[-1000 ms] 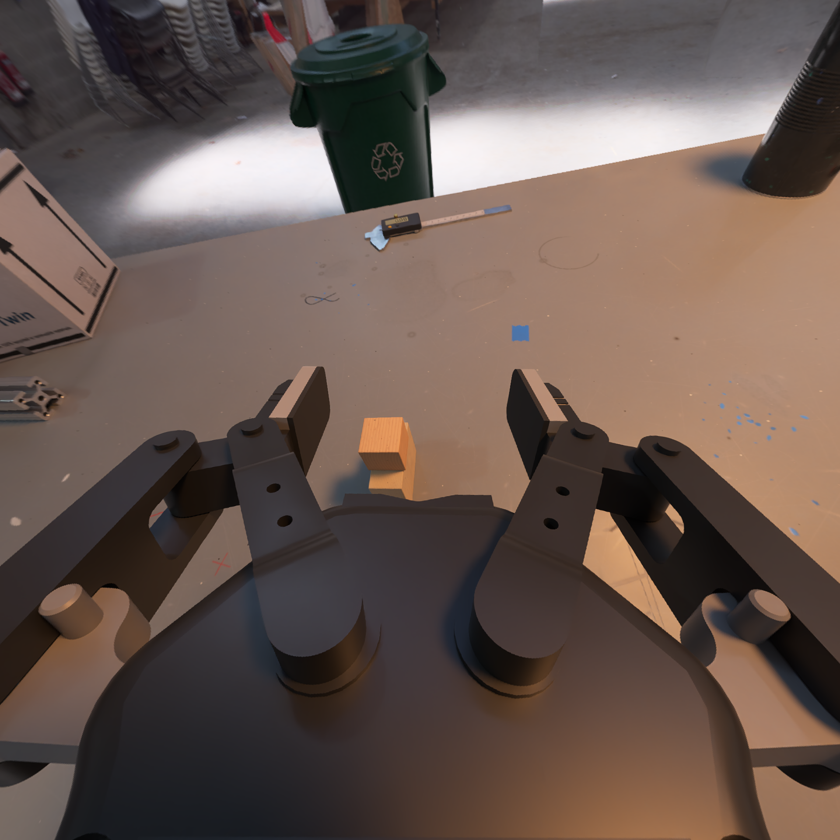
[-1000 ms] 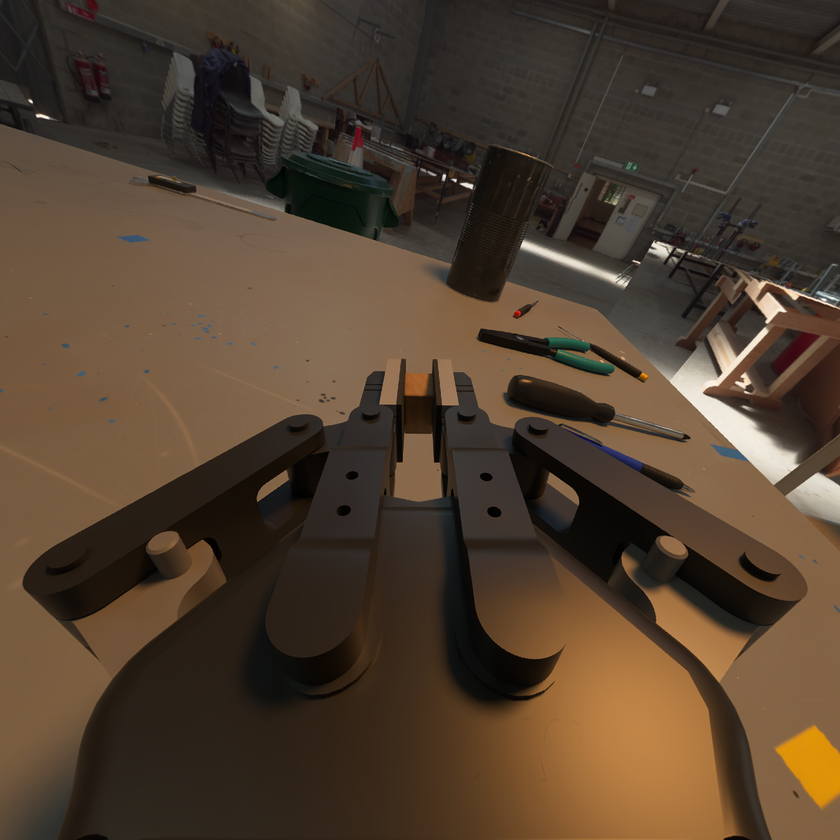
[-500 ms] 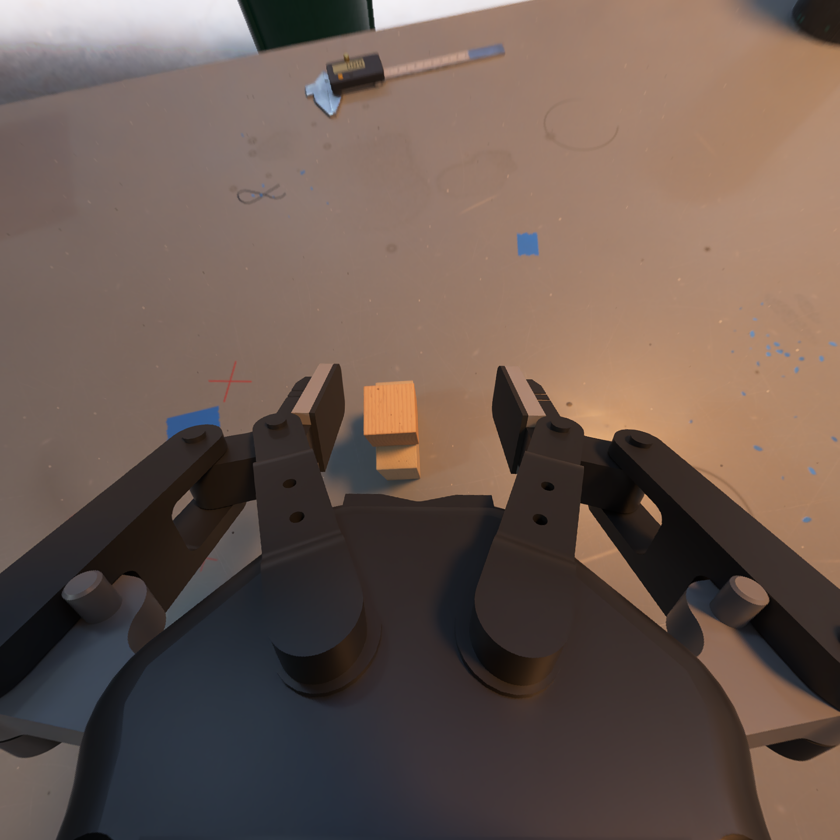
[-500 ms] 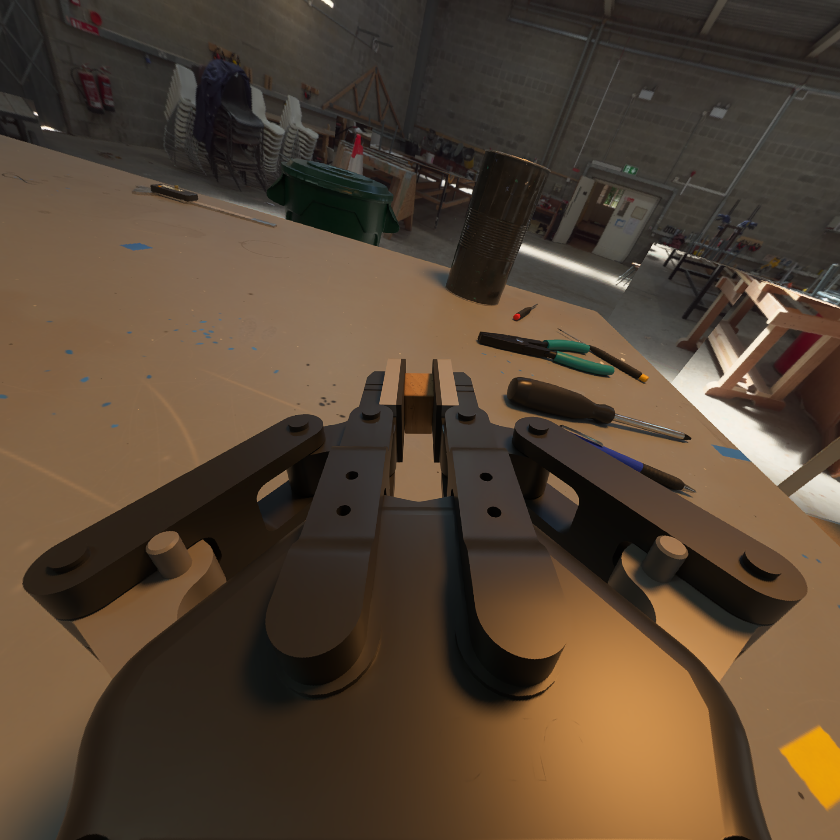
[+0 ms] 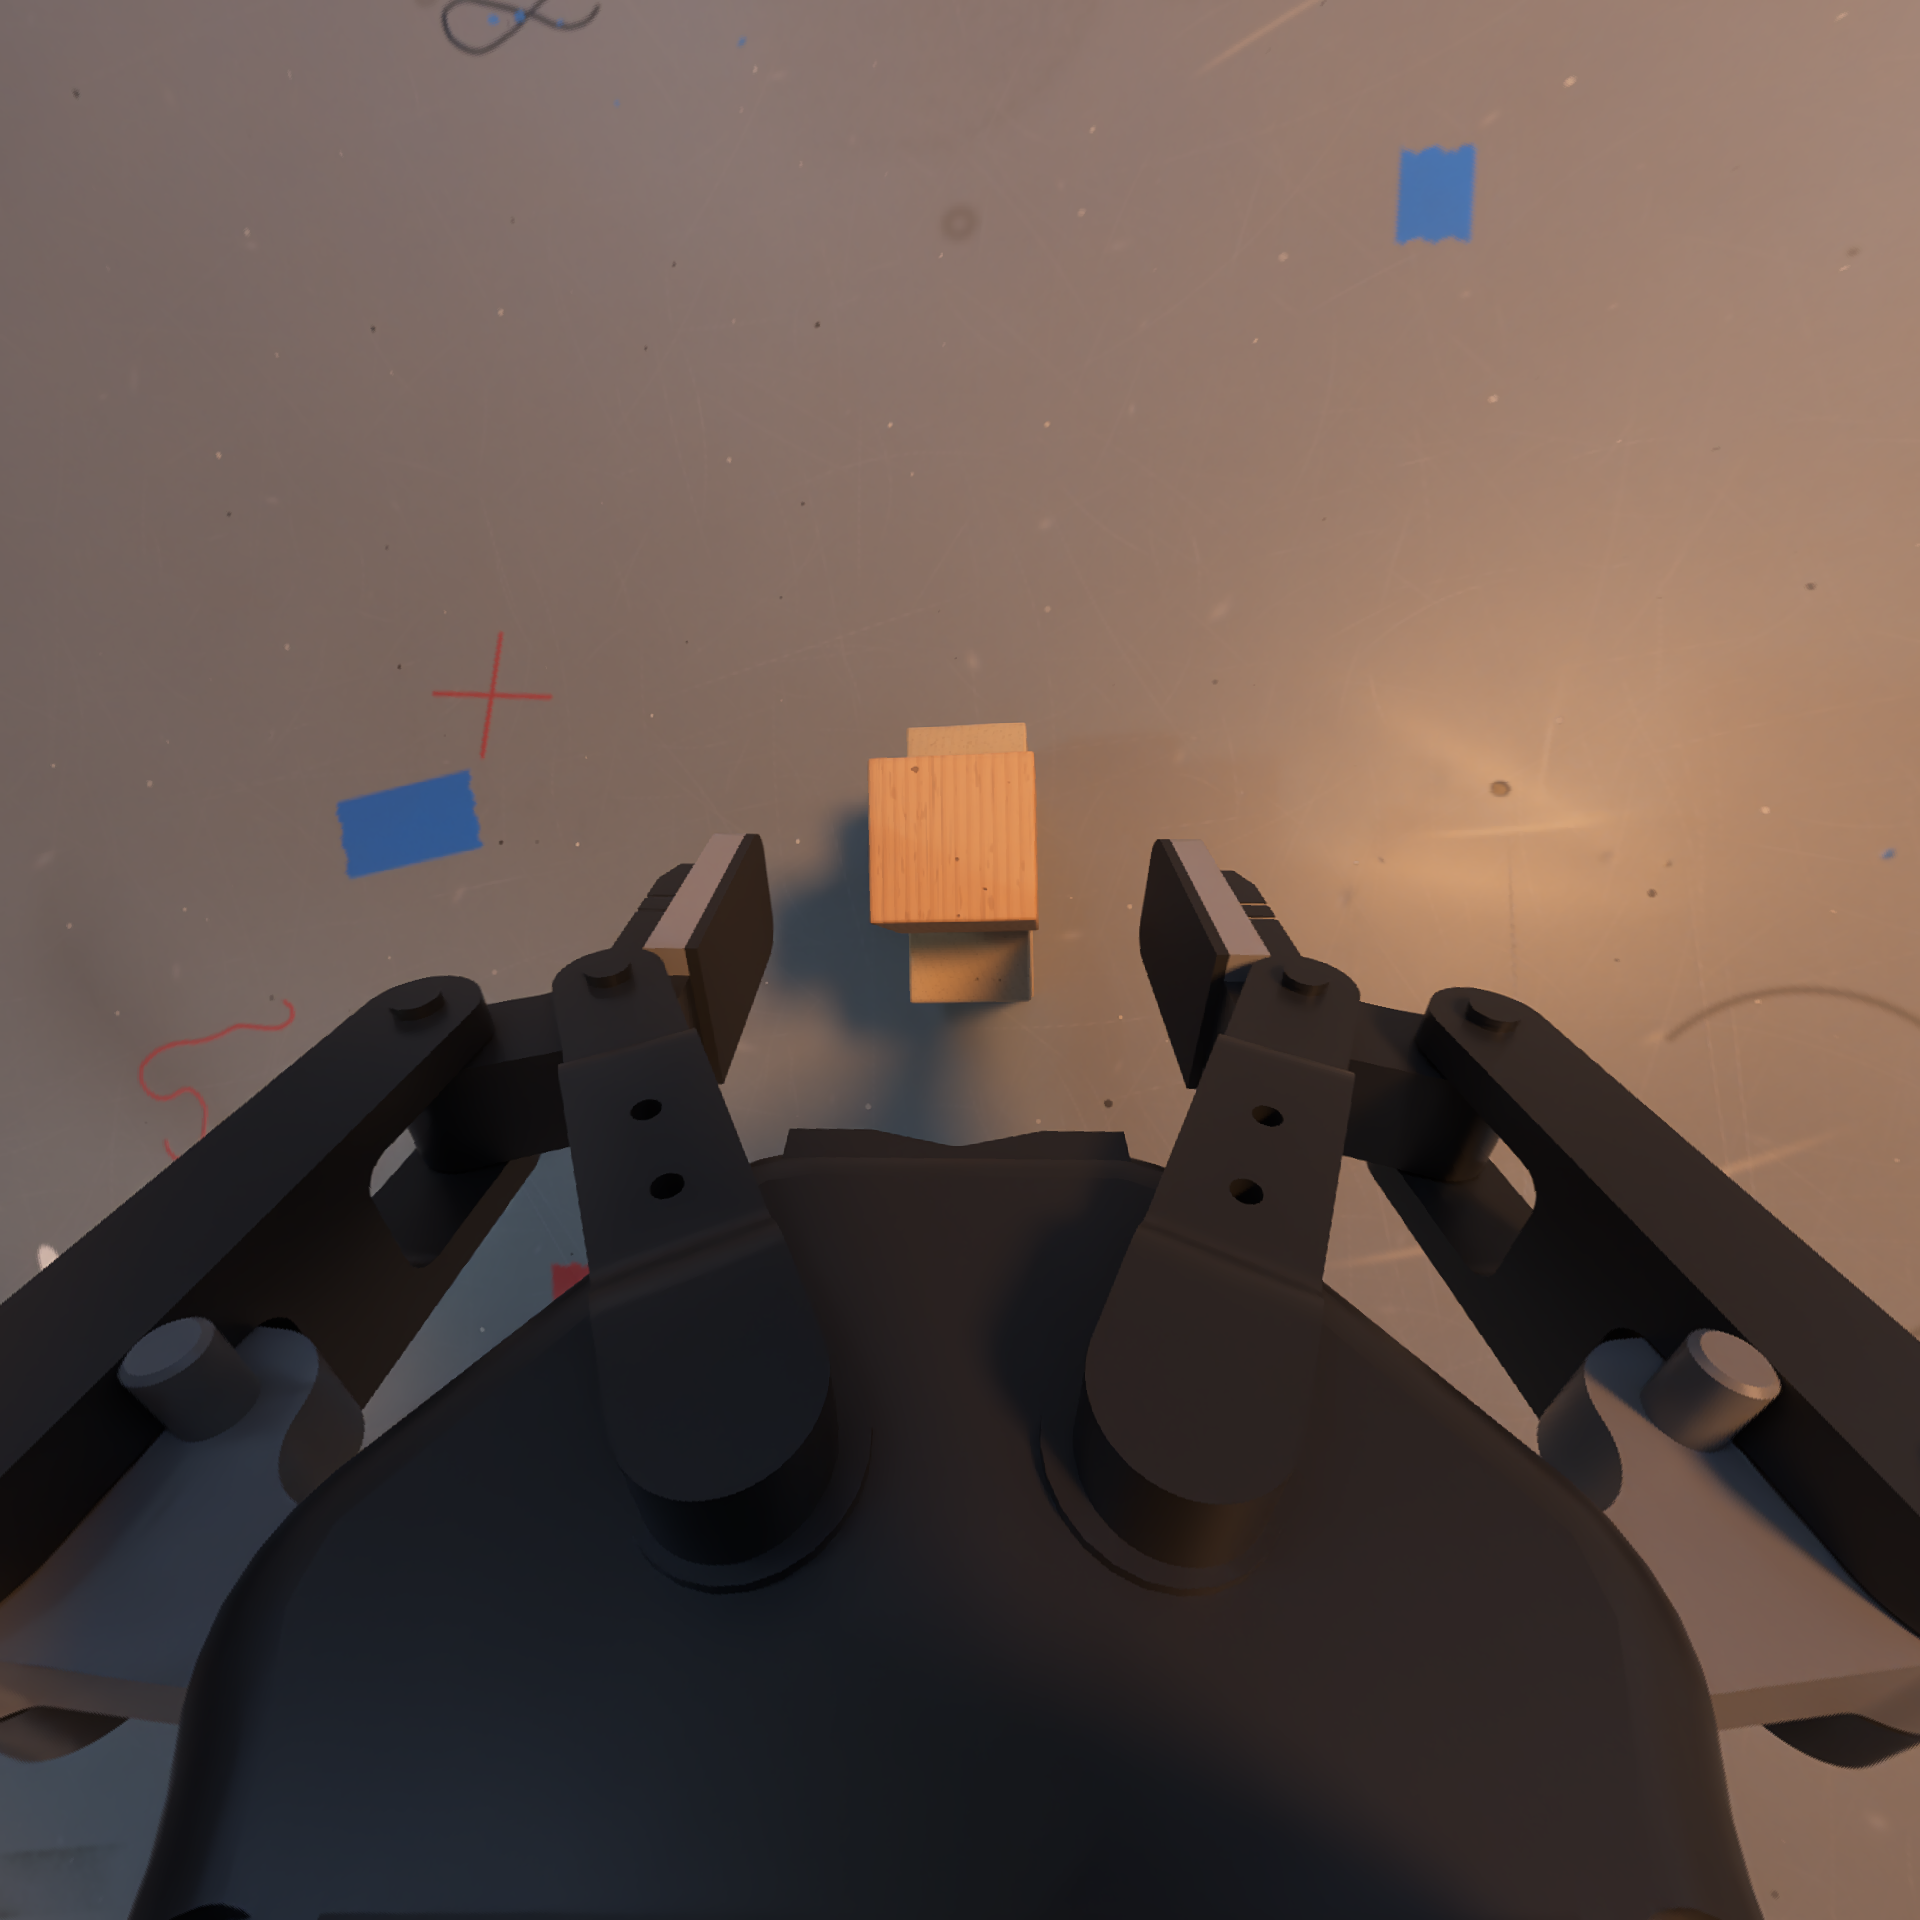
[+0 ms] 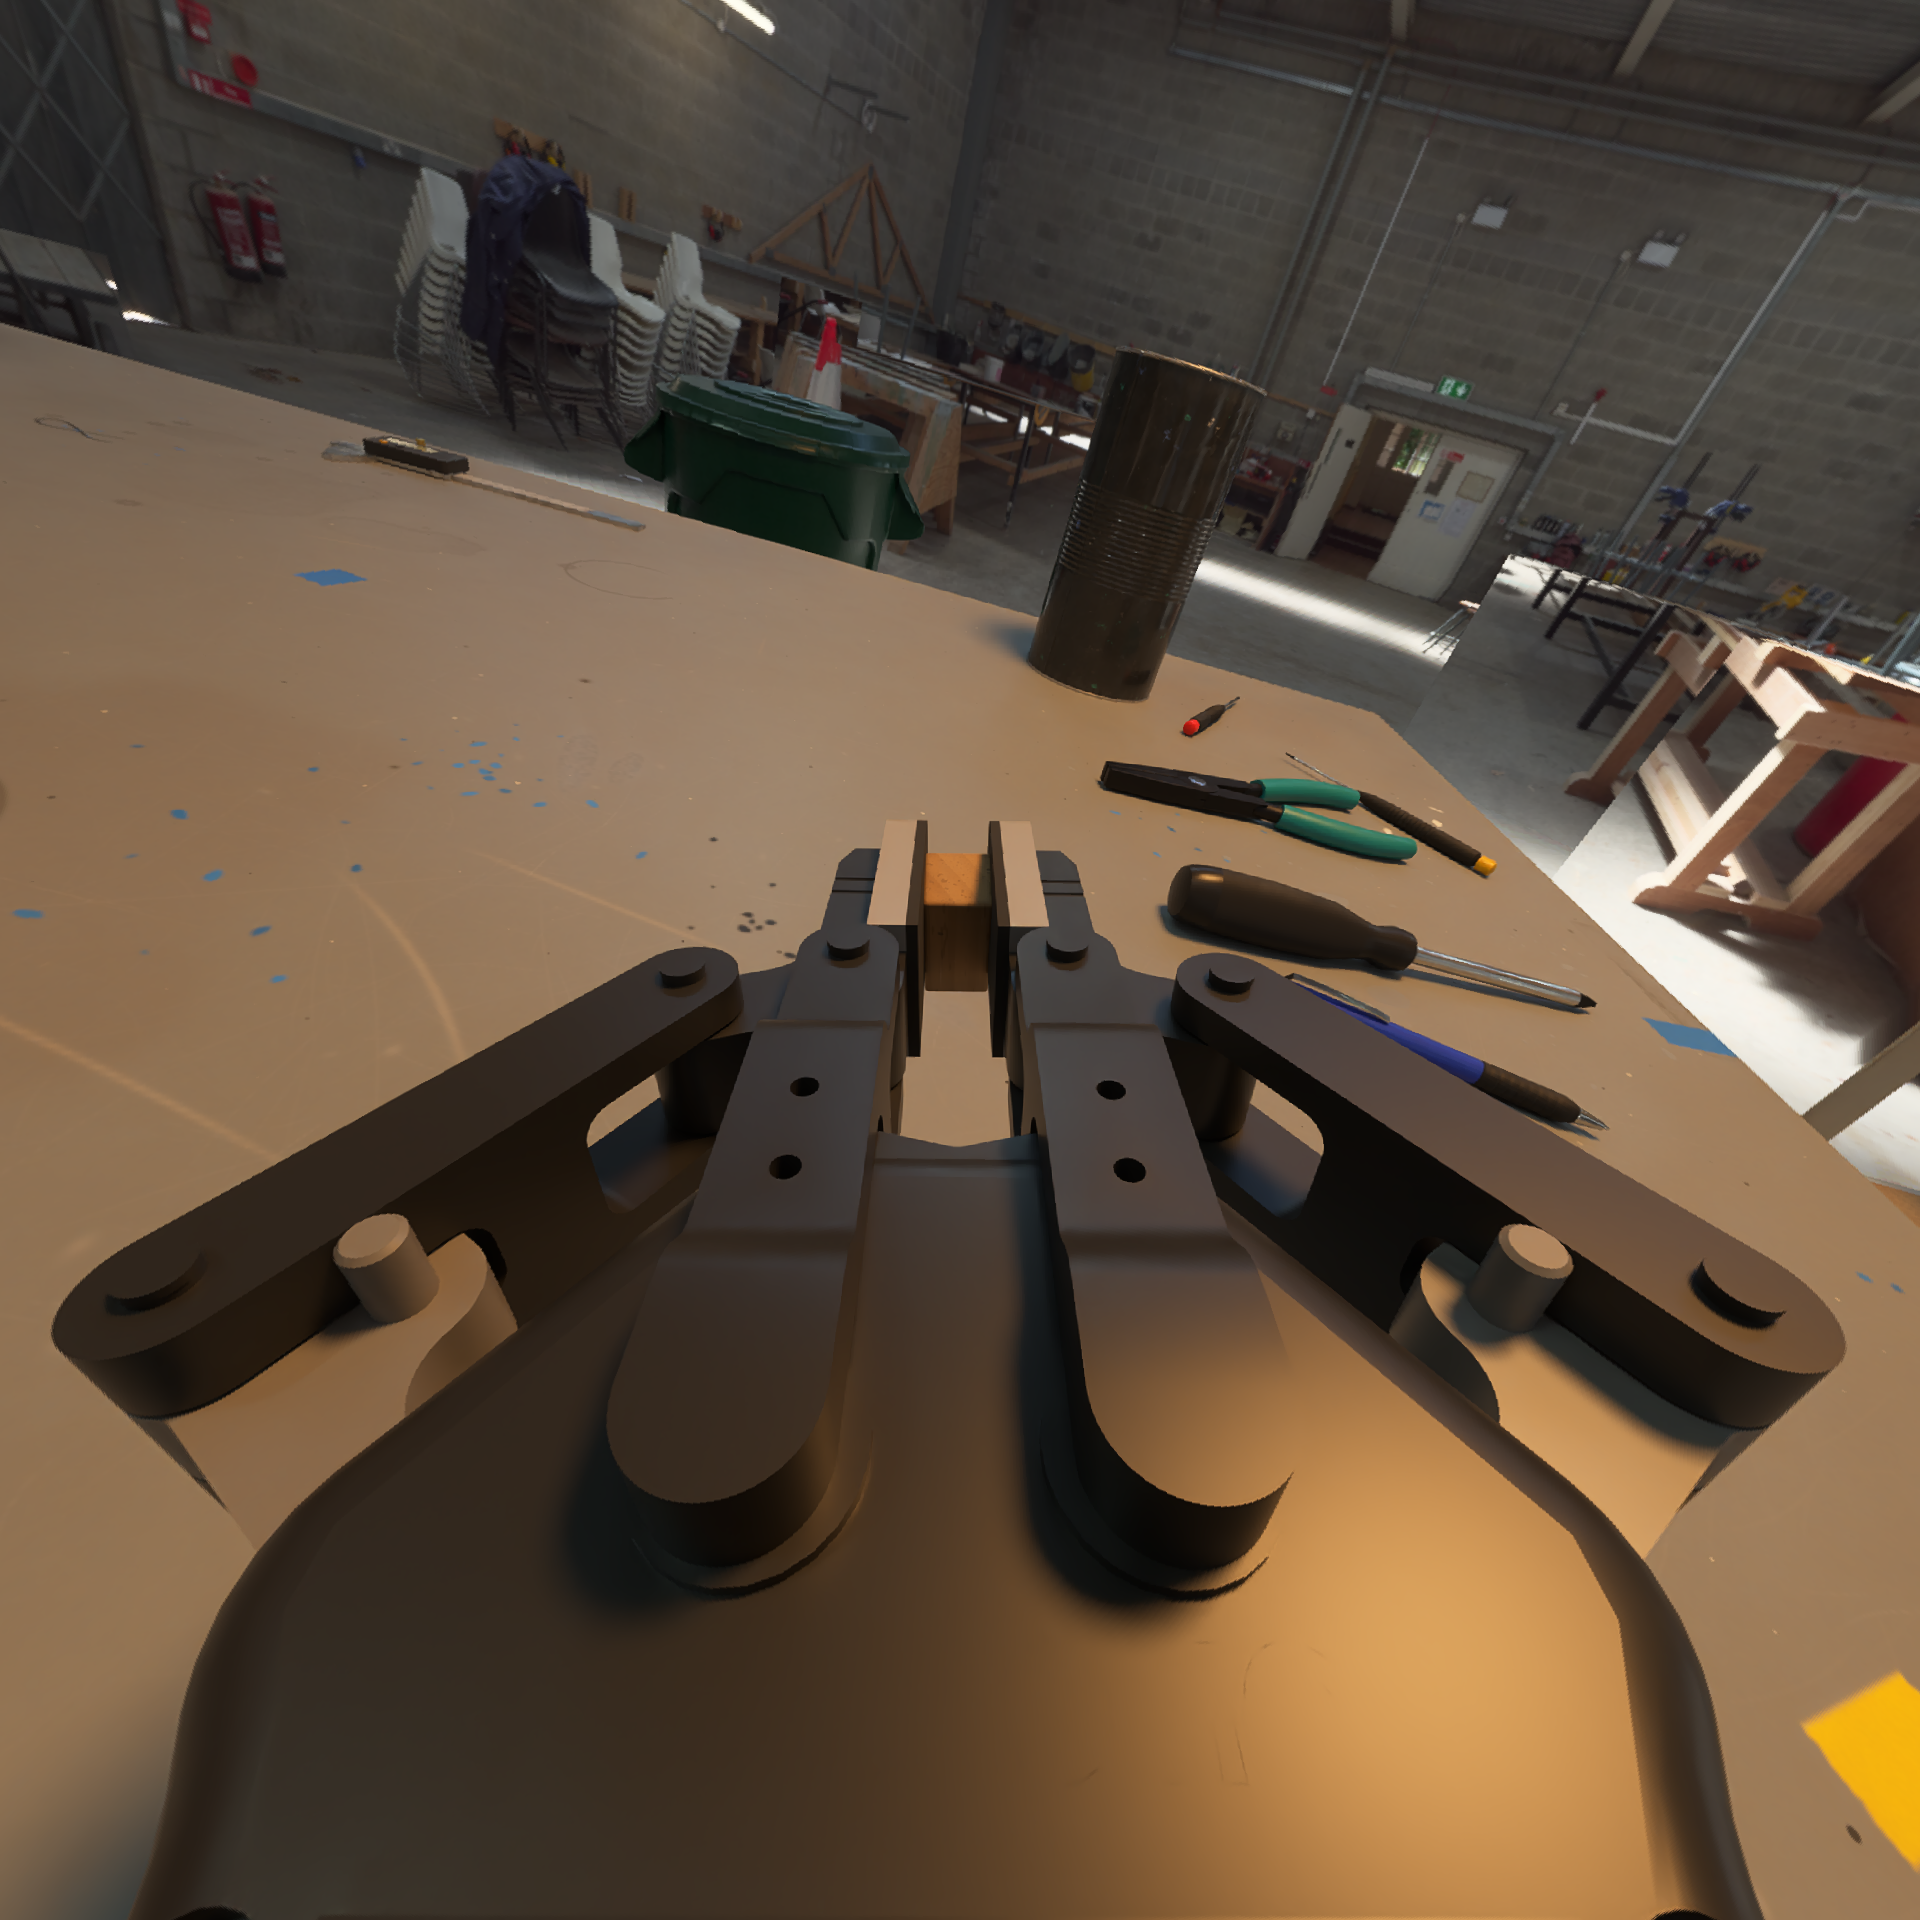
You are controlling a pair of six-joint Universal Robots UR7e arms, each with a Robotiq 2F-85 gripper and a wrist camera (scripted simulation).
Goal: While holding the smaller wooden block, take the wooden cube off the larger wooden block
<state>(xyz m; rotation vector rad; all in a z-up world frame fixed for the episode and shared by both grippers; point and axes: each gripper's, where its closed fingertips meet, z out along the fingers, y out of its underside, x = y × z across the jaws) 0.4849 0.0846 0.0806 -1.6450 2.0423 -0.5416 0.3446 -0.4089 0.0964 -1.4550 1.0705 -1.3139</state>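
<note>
In the left wrist view an orange wooden cube sits on top of a paler wooden block, which stands on the brown table. My left gripper is open and looks straight down. Its two fingers stand either side of the cube and do not touch it. In the right wrist view my right gripper is shut on a small wooden block and holds it just above the table. The cube stack does not show in the right wrist view.
Blue tape patches and a red cross mark the table near the stack. Right of my right gripper lie a screwdriver, green-handled pliers and a pen. A dark can stands farther back.
My left gripper has tilted down and moved forward over the stack, so the cube now lies between its open fingers. The right gripper has barely moved and still holds its block.
</note>
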